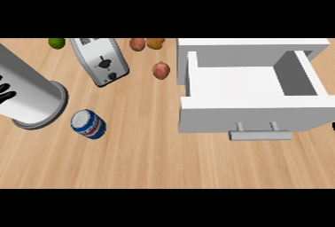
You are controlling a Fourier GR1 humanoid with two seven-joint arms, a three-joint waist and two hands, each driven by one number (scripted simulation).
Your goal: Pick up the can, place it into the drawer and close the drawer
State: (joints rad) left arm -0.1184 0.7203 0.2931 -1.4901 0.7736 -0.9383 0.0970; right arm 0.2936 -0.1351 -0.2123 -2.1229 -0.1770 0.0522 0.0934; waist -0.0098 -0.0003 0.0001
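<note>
The can (88, 124), blue and white with red marks, stands upright on the wooden counter at the left. The white drawer (252, 116) is pulled open at the right, its inside bare and its grey handle (260, 135) facing me. My left hand (5, 91) shows only as black fingers at the left edge, open and holding nothing, up and to the left of the can. A grey cylinder stands on the counter just left of the can. My right hand shows only as a black tip at the right edge.
A silver toaster (100, 60) lies at the back left with a lime (57, 42) beside it. A reddish fruit (161, 69) sits left of the drawer. Another red fruit (137, 44) and an orange one (155, 42) are at the back edge.
</note>
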